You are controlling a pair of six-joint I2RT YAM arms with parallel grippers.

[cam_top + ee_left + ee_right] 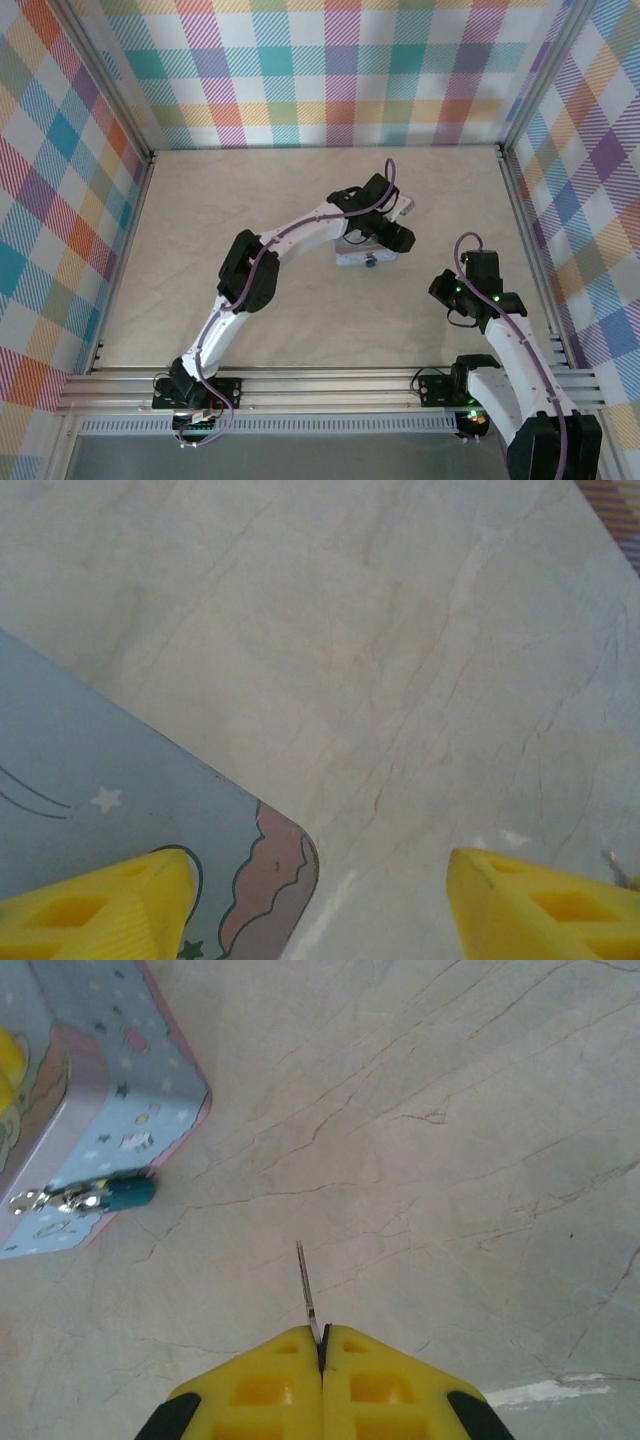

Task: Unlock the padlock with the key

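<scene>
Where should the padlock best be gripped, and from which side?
Probably the padlock's teal body, around its middle, coming from the open side away from the tin. It lies along the tin's wall with its shackle end caught in the silver clasp, so that end and the back are blocked. Leave the free end uncovered for the key.

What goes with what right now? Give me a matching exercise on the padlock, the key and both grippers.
Things:
1. padlock
2. key
3. left gripper
4. right gripper

States:
A. open, over the corner of the pale blue tin
B. teal, lying against the tin's side
C. shut
D. pinched, blade sticking out

Pairs: 1-B, 2-D, 3-A, 4-C
</scene>
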